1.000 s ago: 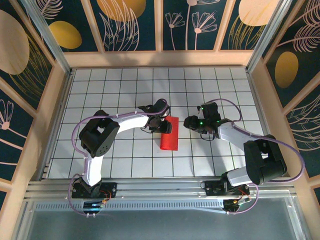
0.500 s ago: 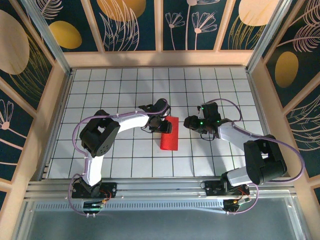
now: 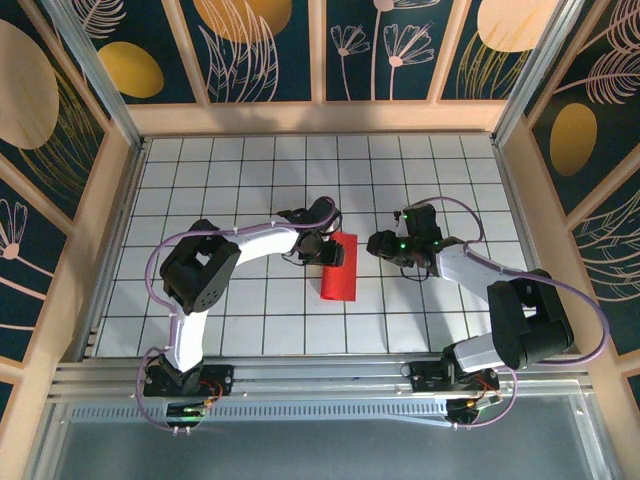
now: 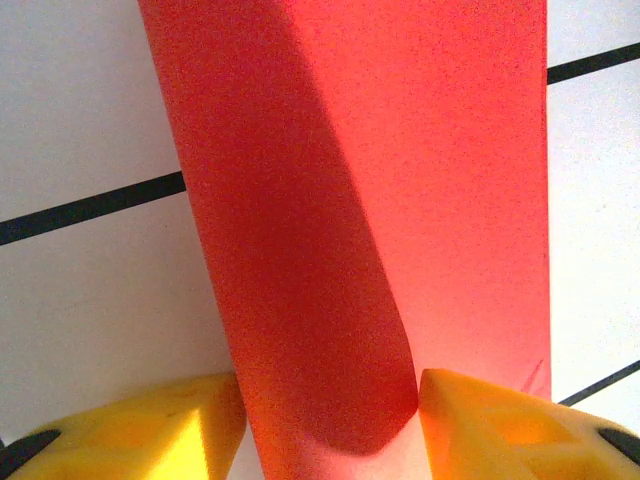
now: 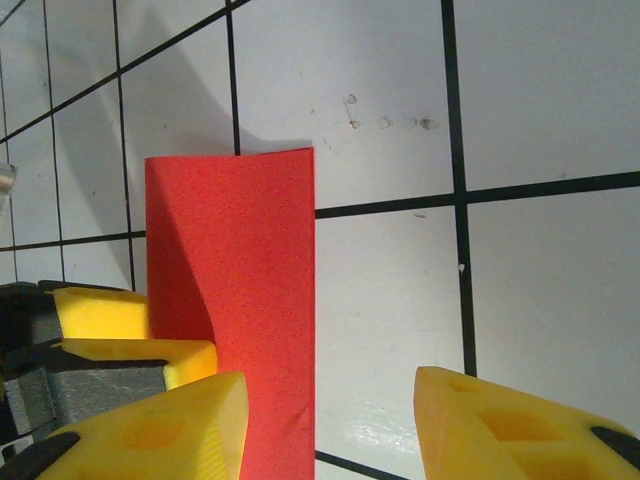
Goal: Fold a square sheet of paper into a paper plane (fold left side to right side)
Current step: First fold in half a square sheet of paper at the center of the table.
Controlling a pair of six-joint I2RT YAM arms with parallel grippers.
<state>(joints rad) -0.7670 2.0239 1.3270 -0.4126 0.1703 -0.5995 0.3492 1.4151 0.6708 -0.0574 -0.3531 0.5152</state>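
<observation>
Folded red paper (image 4: 350,200) between left fingers (image 4: 490,425).

Left hand (image 4: 330,420) low, fingers parted; right hand (image 5: 330,420) low, fingers parted, nothing held.

White gridded table (image 3: 250,330), wooden frame (image 3: 320,117), floral wall panels (image 3: 250,50)

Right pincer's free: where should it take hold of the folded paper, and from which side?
Probably the paper's long right edge, coming in from the right. The left pincer already straddles the far end, where the top layer bulges up. The right edge lies straight and flat on the tiles, with open table beside it and the right pincer open nearby.
</observation>
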